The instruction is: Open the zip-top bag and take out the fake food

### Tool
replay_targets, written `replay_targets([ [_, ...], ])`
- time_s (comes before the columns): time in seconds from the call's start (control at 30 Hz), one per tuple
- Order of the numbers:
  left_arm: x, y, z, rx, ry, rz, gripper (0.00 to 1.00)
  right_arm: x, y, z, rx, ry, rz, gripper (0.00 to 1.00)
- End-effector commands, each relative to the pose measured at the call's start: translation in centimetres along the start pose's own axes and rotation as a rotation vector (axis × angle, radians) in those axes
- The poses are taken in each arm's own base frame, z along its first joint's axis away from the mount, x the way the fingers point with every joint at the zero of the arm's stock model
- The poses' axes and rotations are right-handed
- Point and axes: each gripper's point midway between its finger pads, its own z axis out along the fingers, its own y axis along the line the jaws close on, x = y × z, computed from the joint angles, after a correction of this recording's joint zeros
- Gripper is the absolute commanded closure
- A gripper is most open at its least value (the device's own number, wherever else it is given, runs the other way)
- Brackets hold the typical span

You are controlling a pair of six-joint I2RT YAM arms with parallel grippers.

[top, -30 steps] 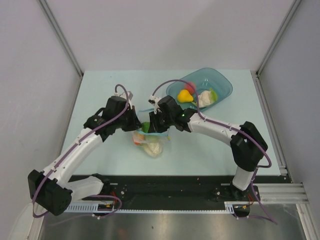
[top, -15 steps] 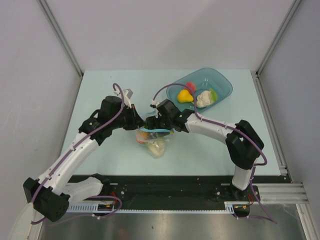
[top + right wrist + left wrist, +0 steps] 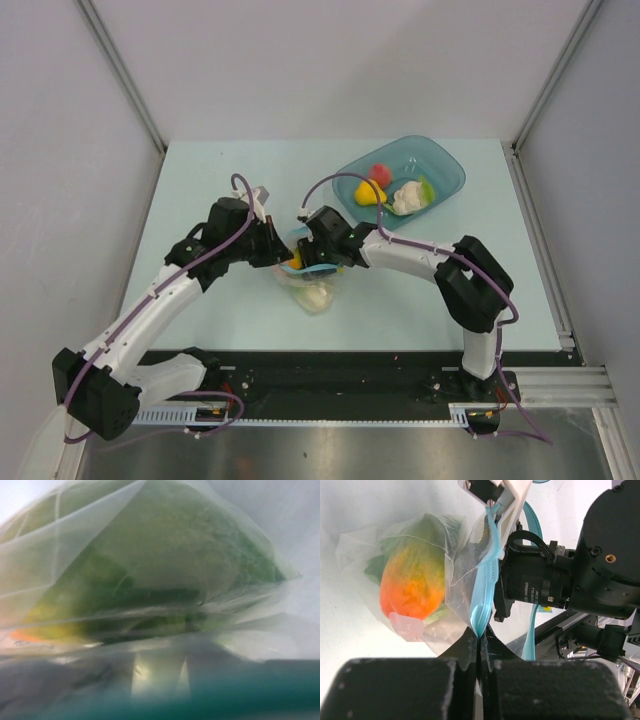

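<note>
Bag point(image 3: 313, 292) sits on the table point(image 3: 200, 180), left of the teal tray point(image 3: 452, 170) and nearer the arm bases, w/ orange fruit point(image 3: 412, 587) + green leafy stuff inside. Left gripper point(image 3: 479, 639) is pinched tight on the blue zip strip point(image 3: 487, 580). Right gripper point(image 3: 306, 262) is clamped on the strip's other end.

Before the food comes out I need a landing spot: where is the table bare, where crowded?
Bare: the table's far-left corner behind the left arm, and the near strip between the right arm and the near edge. Crowded: the centre, where both jaws meet at the zip-top bag, and the far-right teal tray, partly filled.
</note>
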Motion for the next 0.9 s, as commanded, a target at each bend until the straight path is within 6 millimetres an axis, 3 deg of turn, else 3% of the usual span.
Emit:
replay_targets([
  [0.0, -0.4, 0.1, -0.3, -0.007, -0.025, -0.017, 1.00, 0.3, -0.2, -1.3, 0.041, 0.005, -0.040, 0.82],
  [0.1, -0.4, 0.4, -0.2, -0.021, -0.028, -0.021, 1.00, -1.3, 1.3, -4.5, -0.003, -0.045, -0.040, 1.00],
  [0.2, -0.5, 0.4, -0.2, -0.022, -0.032, -0.021, 1.00, -2.7, 3.5, -7.9, -0.089, -0.100, -0.045, 1.00],
  [0.3, -0.8, 0.4, -0.2, -0.028, -0.043, -0.022, 1.00, -2.9, 4.2, -9.8, -0.105, -0.125, -0.060, 1.00],
  [0.4, -1.3, 0.5, -0.5, -0.041, -0.070, -0.025, 1.00, -1.8, 3.0, -9.0, -0.051, -0.081, -0.077, 1.00],
  [0.5, -1.9, 0.1, -0.7, -0.029, -0.101, -0.027, 1.00, 0.7, 0.9, -7.4, 0.035, 0.026, -0.057, 0.99],
  [0.57, -1.8, 0.0, -0.6, -0.020, -0.093, -0.027, 1.00, 1.7, 0.3, -6.2, 0.043, 0.076, -0.052, 0.85],
  [0.6, -1.6, 0.1, -0.5, -0.020, -0.086, -0.030, 1.00, 1.6, 0.2, -5.9, 0.040, 0.076, -0.047, 0.72],
  [0.67, -0.8, 0.8, 0.0, -0.042, -0.057, -0.043, 1.00, 1.5, 0.3, -5.6, 0.025, 0.078, -0.020, 0.65],
  [0.7, -0.5, 1.0, 0.2, -0.047, -0.045, -0.048, 1.00, 1.3, 0.2, -5.6, 0.019, 0.075, -0.009, 0.54],
  [0.77, 0.1, 1.6, 0.8, -0.068, -0.019, -0.052, 1.00, 1.3, -0.2, -5.4, 0.013, 0.085, 0.017, 0.44],
  [0.8, 0.0, 1.8, 0.9, -0.077, -0.021, -0.047, 1.00, 1.4, -0.6, -5.5, 0.021, 0.092, 0.028, 0.34],
  [0.87, -0.4, 2.0, 1.4, -0.083, -0.032, -0.028, 1.00, 0.8, -0.6, -6.3, 0.021, 0.071, 0.033, 0.25],
])
